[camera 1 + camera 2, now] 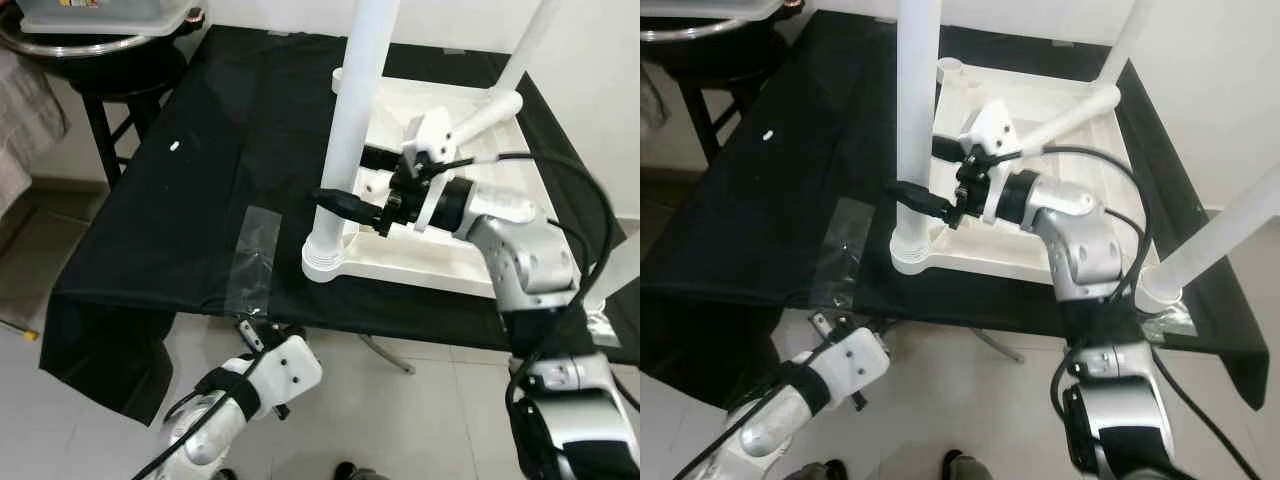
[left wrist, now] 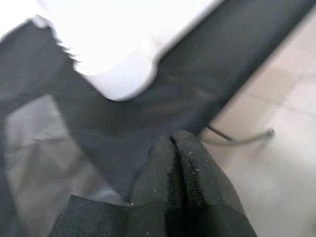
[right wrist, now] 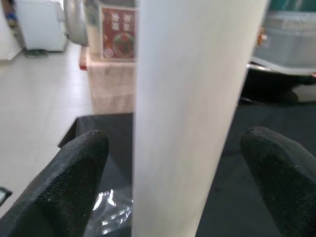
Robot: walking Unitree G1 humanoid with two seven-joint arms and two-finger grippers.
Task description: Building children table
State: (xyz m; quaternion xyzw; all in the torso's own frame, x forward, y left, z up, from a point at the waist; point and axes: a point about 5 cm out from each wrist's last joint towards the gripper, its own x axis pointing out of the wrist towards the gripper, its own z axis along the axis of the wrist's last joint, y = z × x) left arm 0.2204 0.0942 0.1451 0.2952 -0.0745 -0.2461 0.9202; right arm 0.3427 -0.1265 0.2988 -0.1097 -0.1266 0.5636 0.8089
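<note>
Your left gripper (image 1: 262, 338) hangs low off the front edge of the black cloth (image 1: 200, 180), fingers pressed together on nothing; just above it a strip of clear tape (image 1: 252, 258) lies on the cloth; the white tabletop (image 1: 420, 262) rests upside down there, and the near-left leg (image 1: 350, 130) stands upright in its corner socket; your right gripper (image 3: 177, 182) has its fingers spread either side of that leg, not clamped.
</note>
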